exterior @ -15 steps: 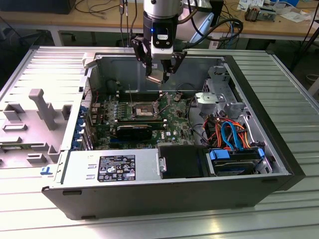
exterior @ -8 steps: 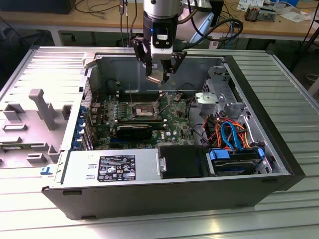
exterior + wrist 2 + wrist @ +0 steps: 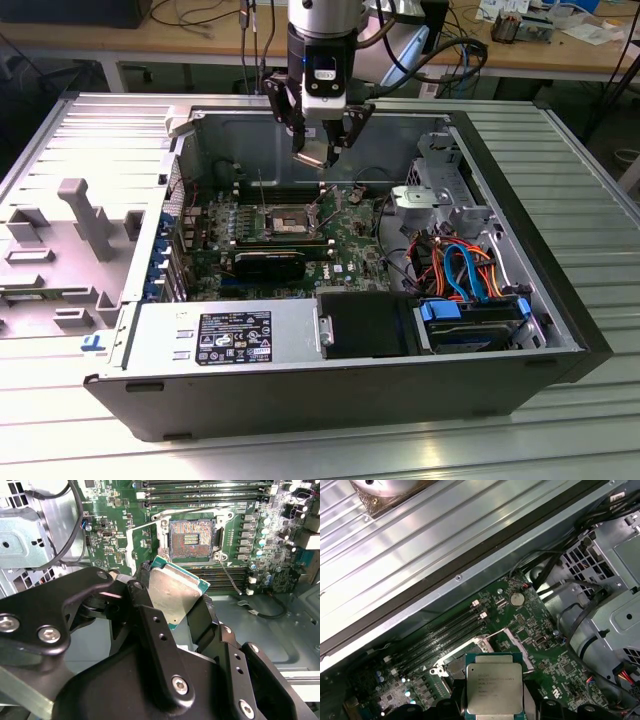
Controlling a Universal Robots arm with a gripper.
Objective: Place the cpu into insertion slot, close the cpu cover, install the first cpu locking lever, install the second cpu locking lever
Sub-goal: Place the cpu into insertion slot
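Overhead, we see one open computer case (image 3: pixel 330 400) lying on its side on one ribbed metal table (image 3: pixel 580 440). One grey parts holder with raised blocks lies at the exterior view's left.

One robot arm (image 3: pixel 320 30) reaches down into the case and ends in one gripper (image 3: pixel 318 152). Its two black fingers (image 3: pixel 202 616) pinch one cpu (image 3: pixel 174 594) by two opposite edges. The silver-grey metal top of the cpu (image 3: pixel 494 687) faces the camera in both wrist views. The chip hangs in the air over one green circuit board (image 3: pixel 350 235), tilted in the second wrist view and touching nothing but the fingers.

One insertion slot (image 3: pixel 192 540) lies uncovered on the board, square with a dark centre and a silver rim. The cpu is near it but apart from it, and nothing sits inside it.

We count two thin wire levers beside the slot, one (image 3: pixel 230 577) on the side nearer the fingers and one (image 3: pixel 145 526) on another side. Two banks of long black memory slots (image 3: pixel 205 487) flank it, one bank on each side.

We also count one round coin battery (image 3: pixel 518 598), one grey power supply (image 3: pixel 235 335) with a label, and one drive (image 3: pixel 470 325) with blue clips at the exterior view's right, under orange and blue cables (image 3: pixel 455 265)
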